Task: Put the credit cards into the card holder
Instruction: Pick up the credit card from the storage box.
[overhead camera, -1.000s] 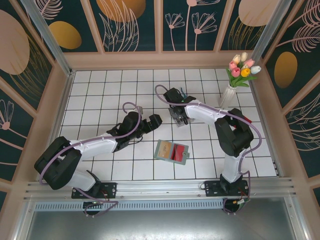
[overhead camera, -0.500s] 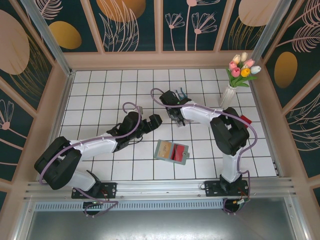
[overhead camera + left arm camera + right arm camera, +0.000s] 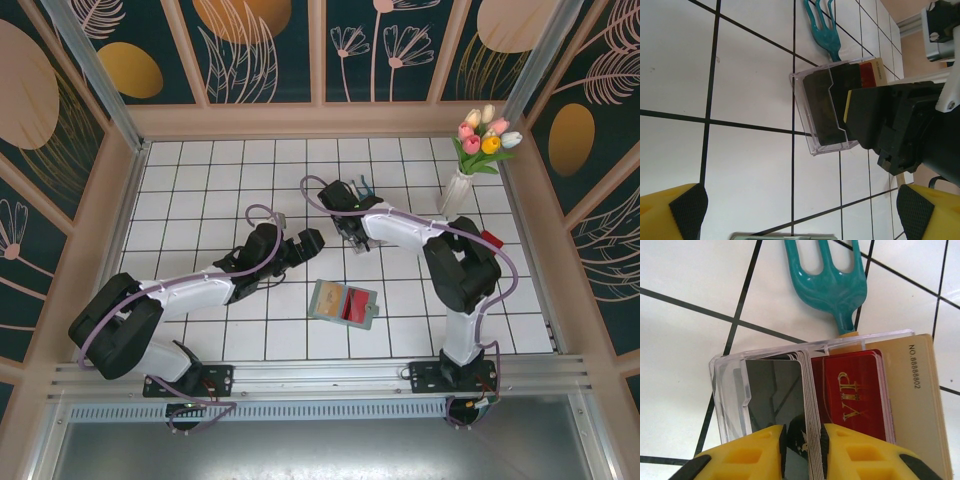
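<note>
The card holder (image 3: 325,297) lies open and flat near the table's middle front, with a red credit card (image 3: 356,305) on its right half. Its edge (image 3: 785,236) shows low in the left wrist view. More credit cards stand in a clear rack (image 3: 732,390): a black stack (image 3: 775,390), red VIP ones (image 3: 850,395) and a tan one (image 3: 915,405). My right gripper (image 3: 803,432) (image 3: 352,232) straddles the black stack's top. Its jaws are narrow. The right pad is at the stack's edge and a dark gap shows at the left pad. My left gripper (image 3: 308,243) (image 3: 801,207) hangs wide open and empty left of the rack (image 3: 815,105).
A teal hand fork (image 3: 832,285) (image 3: 825,30) lies just behind the rack. A white vase of tulips (image 3: 460,185) stands at the back right. Wooden walls ring the tiled table (image 3: 200,190).
The right arm shifted slightly left over the rack and its jaws have narrowed around the black cards. The left arm and the card holder have not moved.
</note>
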